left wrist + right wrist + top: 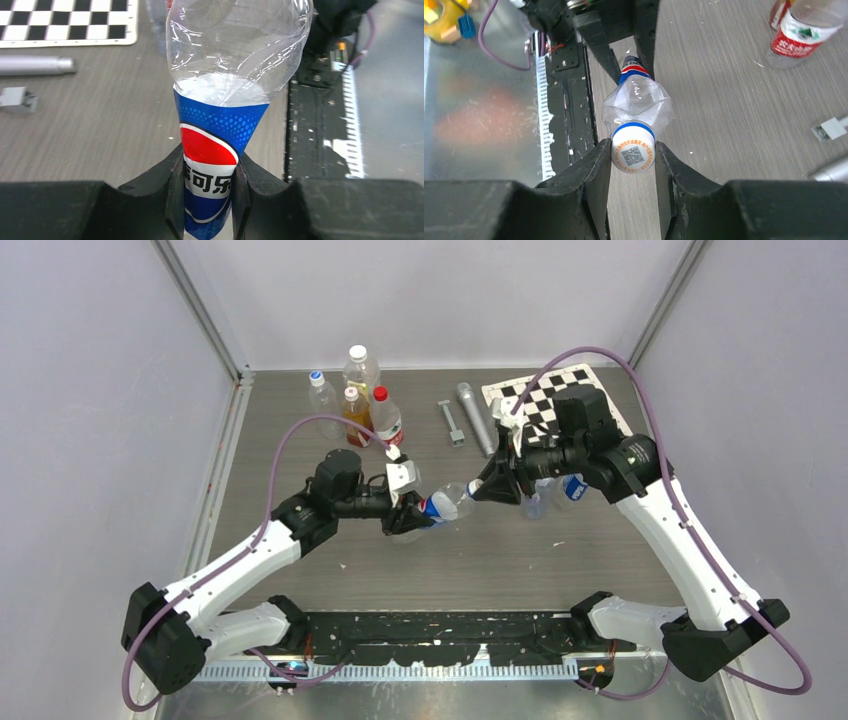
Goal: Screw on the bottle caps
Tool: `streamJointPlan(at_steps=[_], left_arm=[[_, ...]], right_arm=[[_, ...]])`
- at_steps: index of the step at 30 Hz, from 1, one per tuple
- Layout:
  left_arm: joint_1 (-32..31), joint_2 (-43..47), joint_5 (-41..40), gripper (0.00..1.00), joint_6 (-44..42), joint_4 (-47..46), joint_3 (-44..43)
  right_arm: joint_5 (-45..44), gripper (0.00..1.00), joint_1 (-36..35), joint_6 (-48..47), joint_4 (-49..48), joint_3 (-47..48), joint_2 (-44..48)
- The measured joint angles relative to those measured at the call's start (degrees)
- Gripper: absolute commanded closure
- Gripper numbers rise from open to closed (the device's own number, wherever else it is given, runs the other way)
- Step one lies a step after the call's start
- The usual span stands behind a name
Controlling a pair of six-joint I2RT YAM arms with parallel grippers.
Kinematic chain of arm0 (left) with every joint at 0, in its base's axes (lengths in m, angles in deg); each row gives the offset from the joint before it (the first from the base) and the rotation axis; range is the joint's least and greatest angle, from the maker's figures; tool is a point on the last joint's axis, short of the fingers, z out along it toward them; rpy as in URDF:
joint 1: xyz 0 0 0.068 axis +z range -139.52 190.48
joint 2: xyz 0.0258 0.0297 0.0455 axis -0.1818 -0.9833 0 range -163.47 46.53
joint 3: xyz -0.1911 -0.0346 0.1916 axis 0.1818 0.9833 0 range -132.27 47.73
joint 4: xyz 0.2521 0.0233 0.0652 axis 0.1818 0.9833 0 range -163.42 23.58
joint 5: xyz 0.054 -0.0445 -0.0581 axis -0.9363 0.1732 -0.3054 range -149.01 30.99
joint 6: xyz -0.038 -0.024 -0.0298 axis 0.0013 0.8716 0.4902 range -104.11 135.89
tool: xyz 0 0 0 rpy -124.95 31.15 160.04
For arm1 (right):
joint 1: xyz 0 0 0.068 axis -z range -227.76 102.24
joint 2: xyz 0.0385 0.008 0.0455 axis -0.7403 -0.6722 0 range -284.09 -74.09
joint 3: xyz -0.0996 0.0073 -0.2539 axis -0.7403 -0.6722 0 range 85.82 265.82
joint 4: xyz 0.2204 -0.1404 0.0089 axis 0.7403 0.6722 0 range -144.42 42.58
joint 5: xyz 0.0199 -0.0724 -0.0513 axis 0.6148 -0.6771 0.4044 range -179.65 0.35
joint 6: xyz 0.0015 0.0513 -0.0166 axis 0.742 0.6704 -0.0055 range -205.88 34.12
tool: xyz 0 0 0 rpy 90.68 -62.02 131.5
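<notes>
Right tool point(633, 162) pinching cap point(633, 150) on bottle point(235, 50) mouth; left tool point(207, 175) clamps bottle's label.

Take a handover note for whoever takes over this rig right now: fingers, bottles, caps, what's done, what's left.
Left gripper: fingers shut on the Pepsi-style bottle, held on its side.
Right gripper: fingers closed on the blue-rimmed cap, which sits on that bottle's neck.
Partly hidden under the right arm: a blue-labelled bottle and a plain bottle. Their caps are not visible.
Done: cap placed on the neck; how tight it is can't be told.
Left: probably finish turning this cap, then cap the other two.
</notes>
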Motion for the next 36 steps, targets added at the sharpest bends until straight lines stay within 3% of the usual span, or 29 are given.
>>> streamJointPlan(at_steps=[3,7,10,15,19,22,26,31,36], left_arm=[[-1.03,1.03,-5.92,1.00,-1.05,-1.77,0.83],[-3.96,3.15,-17.57,1.00,-3.06,-5.90,3.26],[-6.93,2.99,-27.04,1.00,-5.27,-8.94,4.28],[-15.63,-0.59,-47.98,1.00,-12.48,-14.88,5.16],[-19.06,-4.09,-58.03,1.00,-16.17,-19.21,5.90],[-19.69,-4.59,-60.35,1.00,-16.92,-20.59,6.16],[-19.69,-4.09,-60.59,1.00,-16.87,-21.11,6.19],[-14.43,-0.76,-53.75,1.00,-12.44,-16.65,6.71],[-5.77,1.53,-38.64,1.00,-8.98,-9.38,6.62]], right_arm=[[-3.32,0.90,0.26,9.84,-3.28,-0.20,-0.68],[-10.71,0.83,0.37,27.23,-8.46,-1.70,-0.74],[-17.94,0.87,0.35,41.55,-11.28,-3.08,-0.74],[-29.16,0.88,0.42,63.49,-12.87,-5.53,-0.46],[-34.51,0.71,0.50,73.70,-13.29,-8.02,-0.24],[-35.54,0.42,0.48,75.43,-13.55,-8.20,-0.22],[-35.41,0.25,-0.04,72.50,-13.60,-7.17,-0.09],[-33.90,0.22,-0.26,61.11,-13.60,-4.44,1.62],[-26.25,0.22,-0.26,44.02,-13.33,-2.71,5.44]])
